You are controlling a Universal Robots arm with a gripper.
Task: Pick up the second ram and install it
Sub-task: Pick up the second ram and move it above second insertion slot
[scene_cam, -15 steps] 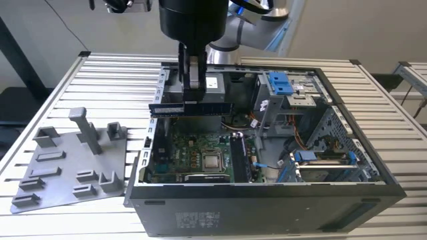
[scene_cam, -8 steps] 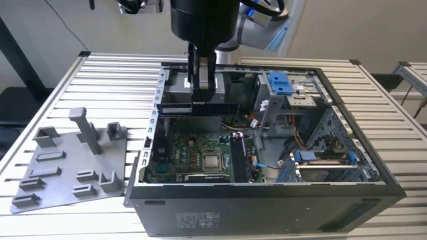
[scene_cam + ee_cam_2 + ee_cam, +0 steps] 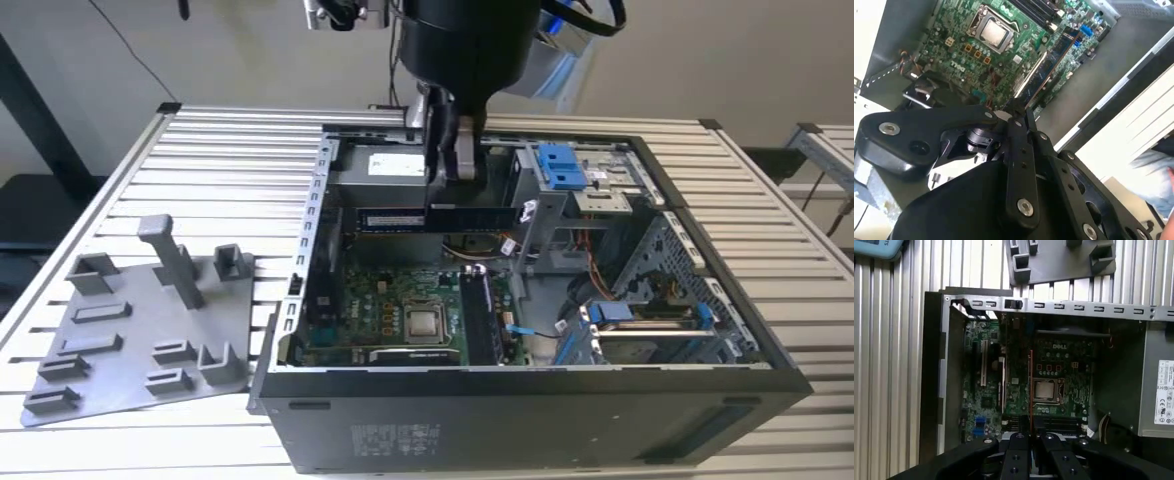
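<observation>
Slatted metal tabletop [image 3: 214,150] carries an open computer case [image 3: 534,420]. The case lies on its side with the panel off, so the green motherboard [image 3: 394,300] faces up toward the end effector [image 3: 447,200].

End effector status: closed on the second ram [image 3: 434,217]. The fingers clamp the stick at about mid-length, which likely keeps it level and balanced.

The stick hangs edge-down directly beneath the end effector, clear of the board and not yet in any slot. In the first wrist view it appears edge-on, in the second with its flat face at a slant, beyond the fingertips, above the area beside the processor socket [image 3: 1046,390].

The black memory slots [image 3: 481,320] lie below the end effector and run crosswise to the held stick, so it is not aligned with them.

A grey fixture tray [image 3: 134,330] sits well apart from the end effector.
</observation>
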